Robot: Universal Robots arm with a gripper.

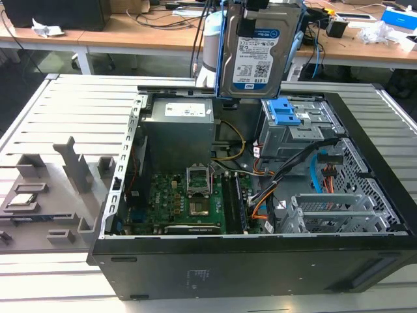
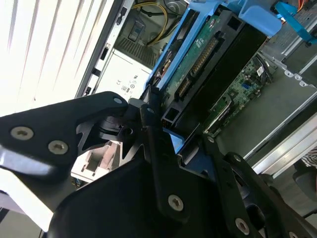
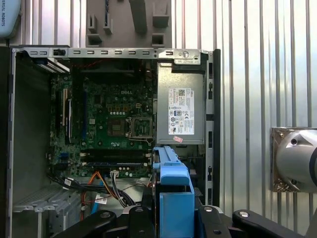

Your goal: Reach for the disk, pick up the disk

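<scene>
The disk (image 1: 257,55) hangs upright in the air above the back of the open computer case, its white-and-blue label facing the exterior view and its blue rail frame along the edges. My gripper (image 1: 251,12) is shut on its upper end. In the second wrist view the disk (image 2: 198,62) runs edge-on, green circuit board showing, between the black fingers (image 2: 148,116) of my gripper (image 2: 173,131). In the first wrist view the disk's blue rail frame (image 3: 174,196) stands out from my gripper (image 3: 174,220), high over the case.
The open black computer case (image 1: 365,261) holds a motherboard (image 1: 189,202), a grey power supply (image 1: 179,130) and a grey drive cage (image 1: 293,134) with blue clips (image 1: 287,111). A grey fixture (image 1: 71,169) lies at the exterior view's left. Desks stand behind.
</scene>
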